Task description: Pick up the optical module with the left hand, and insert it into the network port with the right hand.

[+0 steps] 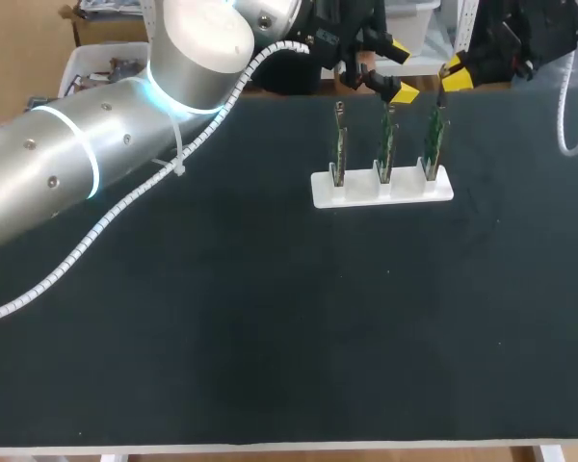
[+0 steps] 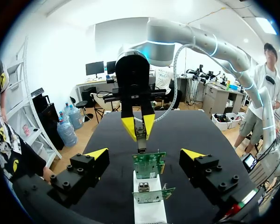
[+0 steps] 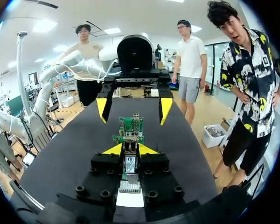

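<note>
My right gripper [image 3: 130, 149] is shut on the optical module [image 3: 129, 164], a slim metal piece with a white label. Its front end points at the nearest of three upright green network boards [image 3: 130, 128] in a white holder [image 1: 382, 188]. In the left wrist view the right gripper [image 2: 140, 125] holds the module [image 2: 141, 142] just behind the farthest board [image 2: 149, 164]. My left gripper [image 2: 145, 156] is open and empty, its fingers either side of the row of boards. In the head view the left gripper [image 1: 402, 91] and the right gripper [image 1: 453, 79] hover over the holder's right half.
The holder stands at the far middle of the black table [image 1: 270, 318]. My left arm [image 1: 96, 144] crosses the table's far left corner. A white cable [image 1: 570, 106] hangs at the far right.
</note>
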Controlling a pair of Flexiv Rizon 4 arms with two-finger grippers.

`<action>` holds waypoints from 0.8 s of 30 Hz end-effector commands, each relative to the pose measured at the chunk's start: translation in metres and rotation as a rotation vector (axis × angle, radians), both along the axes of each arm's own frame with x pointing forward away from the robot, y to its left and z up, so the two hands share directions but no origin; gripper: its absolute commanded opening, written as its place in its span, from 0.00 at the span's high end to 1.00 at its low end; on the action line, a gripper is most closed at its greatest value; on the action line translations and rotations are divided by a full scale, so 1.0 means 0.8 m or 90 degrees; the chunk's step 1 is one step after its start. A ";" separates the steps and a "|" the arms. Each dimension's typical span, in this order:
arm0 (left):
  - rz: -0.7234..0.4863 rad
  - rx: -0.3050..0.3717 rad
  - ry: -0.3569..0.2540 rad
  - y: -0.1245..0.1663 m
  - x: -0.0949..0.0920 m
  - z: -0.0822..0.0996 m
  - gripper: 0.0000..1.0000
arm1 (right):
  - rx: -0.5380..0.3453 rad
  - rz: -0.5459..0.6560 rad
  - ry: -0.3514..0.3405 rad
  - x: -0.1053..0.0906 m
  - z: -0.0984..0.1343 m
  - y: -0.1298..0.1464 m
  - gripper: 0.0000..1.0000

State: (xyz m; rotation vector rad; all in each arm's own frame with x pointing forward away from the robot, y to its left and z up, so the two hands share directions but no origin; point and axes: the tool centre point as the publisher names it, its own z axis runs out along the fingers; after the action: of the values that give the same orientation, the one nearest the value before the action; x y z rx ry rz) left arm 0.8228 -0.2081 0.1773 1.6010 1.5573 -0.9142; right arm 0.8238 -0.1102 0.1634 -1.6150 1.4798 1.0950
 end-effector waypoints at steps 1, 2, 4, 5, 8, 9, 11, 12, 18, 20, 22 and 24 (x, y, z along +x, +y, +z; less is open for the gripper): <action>0.003 -0.001 -0.003 0.001 -0.003 -0.001 0.00 | 0.001 0.068 0.031 0.011 0.001 -0.001 1.00; 0.003 -0.001 -0.003 0.001 -0.003 -0.001 0.00 | 0.002 0.066 0.031 0.012 0.001 -0.001 1.00; 0.003 -0.001 -0.003 0.001 -0.003 -0.001 0.00 | 0.003 0.065 0.031 0.013 0.001 -0.002 1.00; 0.003 -0.001 -0.003 0.001 -0.003 -0.001 0.00 | 0.003 0.064 0.031 0.013 0.001 -0.001 1.00; 0.003 -0.001 -0.003 0.001 -0.003 -0.001 0.00 | 0.005 0.064 0.032 0.014 0.000 -0.001 1.00; 0.003 -0.001 -0.003 0.001 -0.003 -0.001 0.00 | 0.005 0.064 0.032 0.014 0.000 -0.001 1.00; 0.003 -0.001 -0.003 0.001 -0.003 -0.001 0.00 | 0.006 0.064 0.033 0.014 0.000 -0.001 1.00; 0.003 -0.001 -0.003 0.001 -0.003 -0.001 0.00 | 0.007 0.064 0.034 0.013 0.000 0.000 1.00; 0.003 -0.001 -0.003 0.001 -0.003 -0.001 0.00 | 0.008 0.063 0.038 0.012 -0.002 -0.001 1.00; 0.003 -0.001 -0.003 0.001 -0.003 -0.001 0.00 | 0.006 0.064 0.039 0.011 -0.003 -0.002 1.00; 0.003 -0.001 -0.003 0.001 -0.003 -0.001 0.00 | 0.006 0.063 0.041 0.010 -0.004 -0.003 1.00; 0.003 -0.001 -0.003 0.001 -0.003 -0.001 0.00 | 0.005 0.063 0.042 0.009 -0.005 -0.004 1.00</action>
State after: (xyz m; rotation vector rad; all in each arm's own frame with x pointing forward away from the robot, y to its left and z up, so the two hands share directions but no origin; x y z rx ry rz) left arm 0.8228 -0.2081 0.1773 1.6010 1.5573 -0.9142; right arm 0.8237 -0.1110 0.1602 -1.5995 1.4910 1.1071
